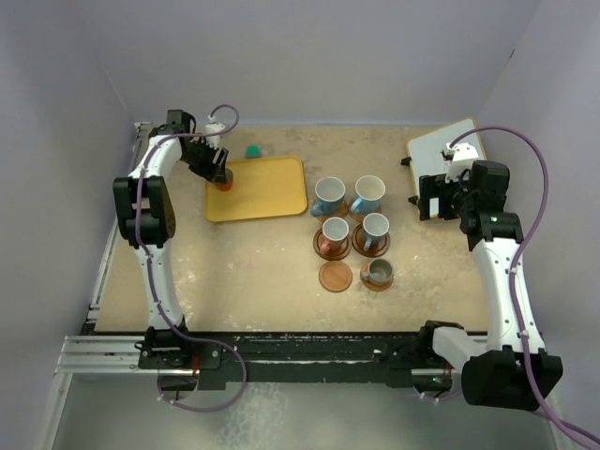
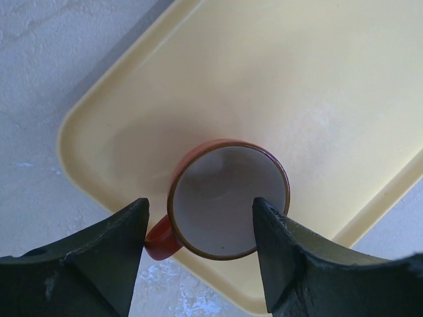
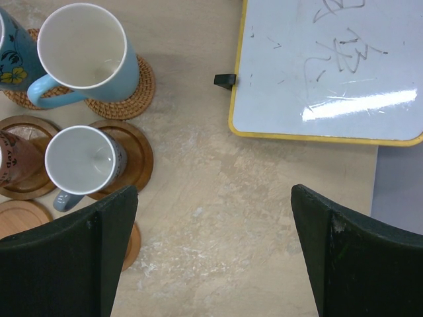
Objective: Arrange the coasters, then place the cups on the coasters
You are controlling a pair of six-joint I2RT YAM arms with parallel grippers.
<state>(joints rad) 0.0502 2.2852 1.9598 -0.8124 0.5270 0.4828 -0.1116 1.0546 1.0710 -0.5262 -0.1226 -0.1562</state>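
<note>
An orange-brown cup (image 1: 223, 181) (image 2: 228, 198) stands upright on the left end of the yellow tray (image 1: 267, 192) (image 2: 277, 86), its handle over the tray's edge. My left gripper (image 1: 217, 169) (image 2: 201, 201) hovers over it, open, one finger beside the handle and the other overlapping the far rim. Two light blue cups (image 1: 328, 195) (image 1: 367, 194), a red-brown cup and two grey cups (image 1: 379, 272) each stand on coasters. One plain coaster (image 1: 336, 276) (image 3: 20, 221) is bare. My right gripper (image 1: 424, 197) (image 3: 213, 191) is open over bare table.
A small whiteboard (image 1: 445, 150) (image 3: 330, 66) lies at the back right, just beyond my right gripper. A small green object (image 1: 253, 150) sits behind the tray. Walls enclose the table on the left, back and right.
</note>
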